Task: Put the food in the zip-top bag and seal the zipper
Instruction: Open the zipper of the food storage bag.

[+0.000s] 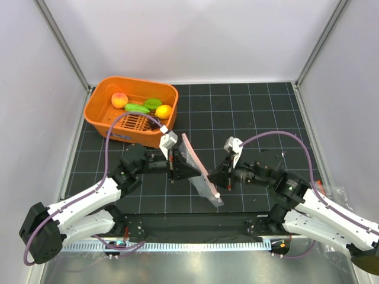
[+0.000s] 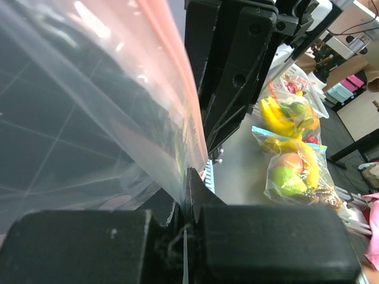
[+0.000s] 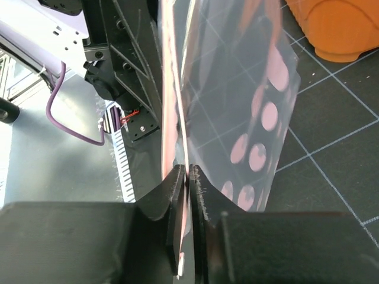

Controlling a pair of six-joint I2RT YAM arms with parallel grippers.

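Note:
The clear zip-top bag (image 1: pixel 198 171) hangs on edge above the mat between my two grippers, its pink-red zipper (image 3: pixel 172 89) running along the top. My left gripper (image 1: pixel 176 165) is shut on the bag's middle, and its tips (image 2: pixel 188 177) pinch the film. Close by, my right gripper (image 1: pixel 219 181) is shut on the zipper strip (image 3: pixel 189 174). The food lies in the orange basket (image 1: pixel 100 121): a peach-orange ball (image 1: pixel 119 99), two green pieces (image 1: pixel 137 109) (image 1: pixel 154 103) and a yellow-orange fruit (image 1: pixel 164 111).
The basket stands at the back left of the black grid mat (image 1: pixel 254 112), close behind the left wrist. White walls enclose the mat on three sides. Off the table, filled bags of toy fruit (image 2: pixel 290 171) show in the left wrist view.

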